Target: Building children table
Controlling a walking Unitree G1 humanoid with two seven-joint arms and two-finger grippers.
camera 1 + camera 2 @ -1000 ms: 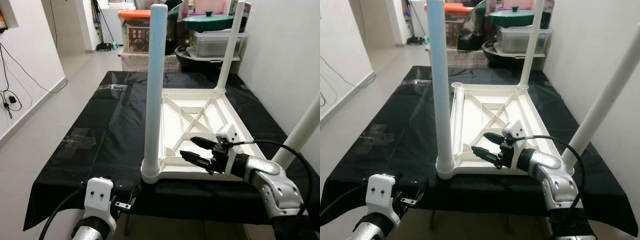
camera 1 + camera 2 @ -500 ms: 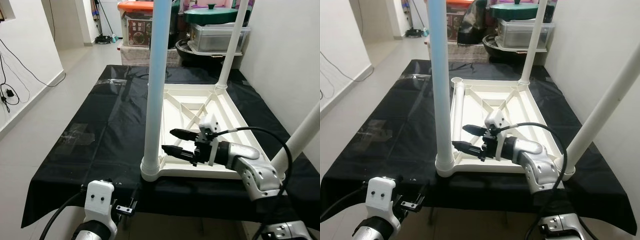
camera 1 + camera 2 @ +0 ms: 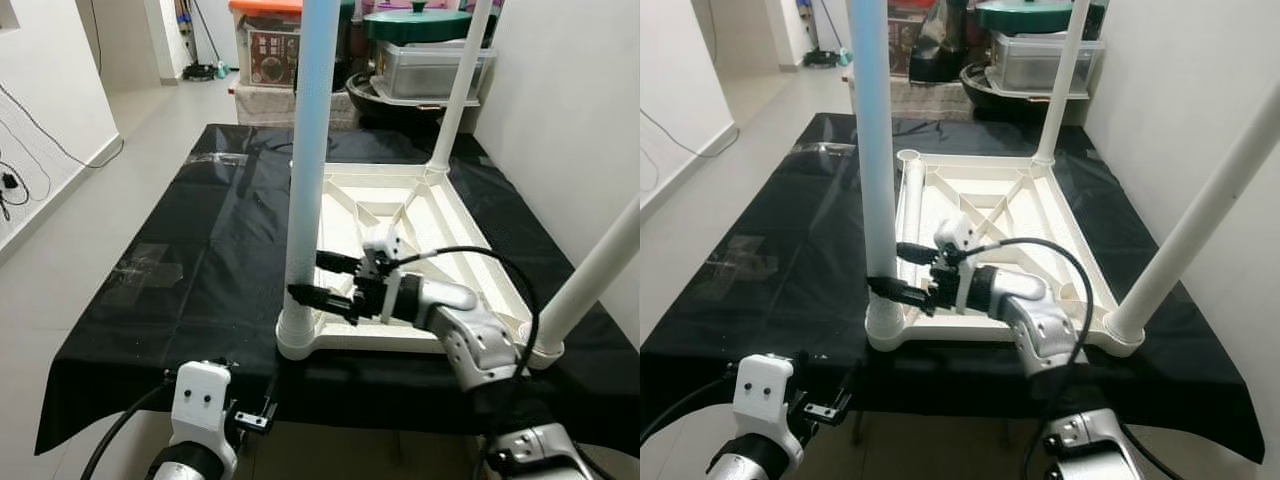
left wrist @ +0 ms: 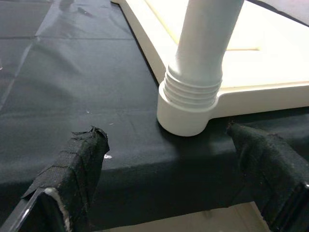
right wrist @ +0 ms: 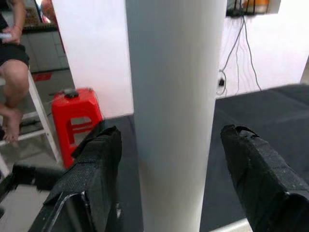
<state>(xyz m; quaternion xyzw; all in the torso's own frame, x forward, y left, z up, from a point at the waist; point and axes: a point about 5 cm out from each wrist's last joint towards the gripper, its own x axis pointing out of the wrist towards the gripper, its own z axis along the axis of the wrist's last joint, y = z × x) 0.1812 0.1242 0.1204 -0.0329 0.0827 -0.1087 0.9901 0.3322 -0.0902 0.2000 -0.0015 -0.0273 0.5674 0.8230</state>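
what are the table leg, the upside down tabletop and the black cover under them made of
Table leg: probably moulded plastic, smooth white tube with threaded rings at its base.
Tabletop: likely the same plastic, cream, with moulded ribs underneath.
Black cover: looks like thin plastic sheeting, glossy and creased; coated cloth is possible.

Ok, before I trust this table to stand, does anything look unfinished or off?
The near-left leg shows bare threads above its socket, so it seems not fully screwed in. A fourth leg lies loose inside the upturned tabletop. The open right gripper straddles the near-left leg.
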